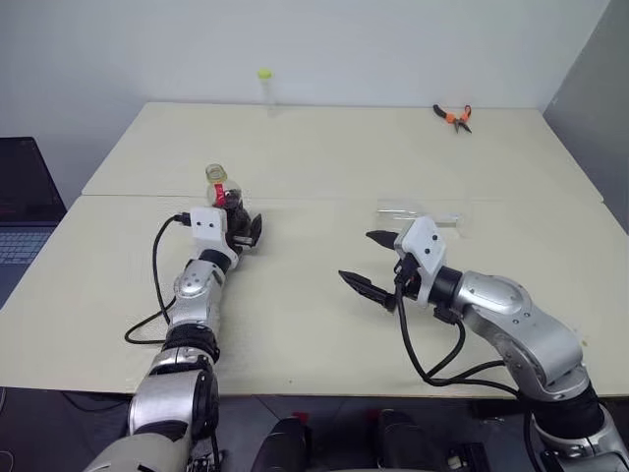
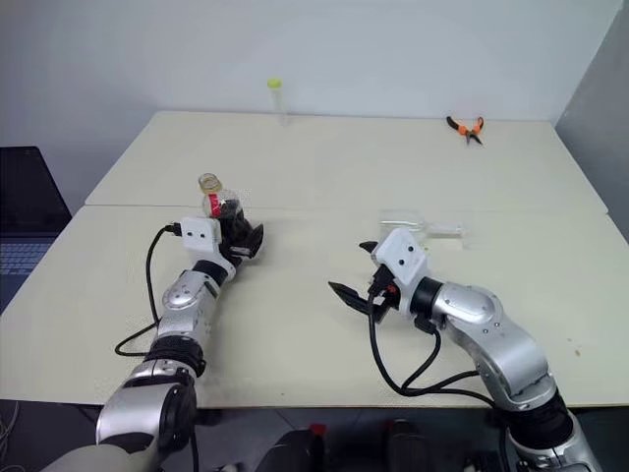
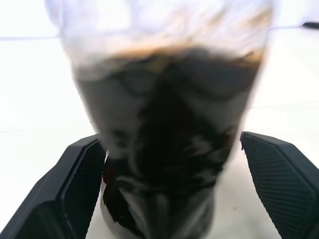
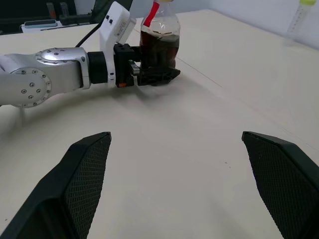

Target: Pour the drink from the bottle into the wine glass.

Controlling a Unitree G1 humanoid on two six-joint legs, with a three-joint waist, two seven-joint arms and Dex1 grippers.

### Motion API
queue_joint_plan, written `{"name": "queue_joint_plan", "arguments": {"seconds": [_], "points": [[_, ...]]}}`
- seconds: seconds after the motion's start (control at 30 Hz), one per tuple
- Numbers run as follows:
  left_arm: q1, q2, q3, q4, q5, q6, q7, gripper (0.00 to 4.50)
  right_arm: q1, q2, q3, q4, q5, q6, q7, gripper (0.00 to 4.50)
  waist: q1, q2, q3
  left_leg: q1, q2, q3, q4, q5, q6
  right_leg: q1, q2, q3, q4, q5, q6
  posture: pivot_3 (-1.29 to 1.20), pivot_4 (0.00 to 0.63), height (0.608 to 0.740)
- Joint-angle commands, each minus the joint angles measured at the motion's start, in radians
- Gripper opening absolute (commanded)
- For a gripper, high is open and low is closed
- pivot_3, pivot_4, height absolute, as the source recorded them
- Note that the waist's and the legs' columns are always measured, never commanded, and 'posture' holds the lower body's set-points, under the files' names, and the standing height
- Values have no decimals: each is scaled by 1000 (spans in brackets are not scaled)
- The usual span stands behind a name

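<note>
The bottle (image 1: 225, 191) stands upright on the table (image 1: 314, 324) at the left, with a red neck label and the dark drink (image 3: 164, 134) filling its lower body. My left gripper (image 1: 242, 222) is open, one finger on each side of the bottle's base; in the left wrist view one finger (image 3: 82, 174) is close against the bottle and the other (image 3: 279, 174) stands apart. The wine glass (image 1: 418, 211) is a faint clear shape that seems to lie on its side at centre right. Just in front of it my right gripper (image 1: 359, 258) hangs open and holds nothing.
A tall thin tube with a yellow-green cap (image 1: 265, 87) stands at the table's far edge. Orange-handled pliers (image 1: 453, 116) lie at the far right. A laptop (image 1: 20, 211) sits off the table's left side. A seam (image 1: 324, 197) crosses the table behind the bottle.
</note>
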Motion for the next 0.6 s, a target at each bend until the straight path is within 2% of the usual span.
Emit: {"name": "queue_joint_plan", "arguments": {"seconds": [0.03,0.27,0.33,0.47,0.53,0.6], "points": [[81,-4,5,-209,-30,47,15,4485,22,-22,-47,-57,12,-2,9,4500,0,0,0,0,0,0,0,0,0,0,-1,0,0,0,0,0,150,740],[323,-22,21,-620,-31,213,133,4485,113,-56,-104,-98,13,-7,2,4500,2,0,0,1,1,0,0,-2,3,0,-2,0,0,0,0,0,150,740],[420,-29,11,-749,5,257,176,4485,159,-76,-125,-85,-42,-40,-23,4500,2,0,0,1,1,0,0,-2,3,1,-2,0,0,0,0,0,150,740],[514,-39,-56,-887,24,337,162,4485,184,-150,-58,27,-316,-187,-137,4500,4,0,0,1,0,1,0,-2,3,2,-2,0,0,0,0,0,150,740],[533,-33,-99,-933,12,369,117,4485,177,-164,-25,90,-437,-284,-194,4500,8,0,-1,2,0,1,0,-2,3,2,-2,0,0,0,0,0,150,740],[529,-8,-163,-977,-30,401,5,4485,144,-199,47,176,-633,-322,-275,4500,9,0,-1,2,1,1,0,0,0,2,1,-1,0,0,0,0,150,740]]}}
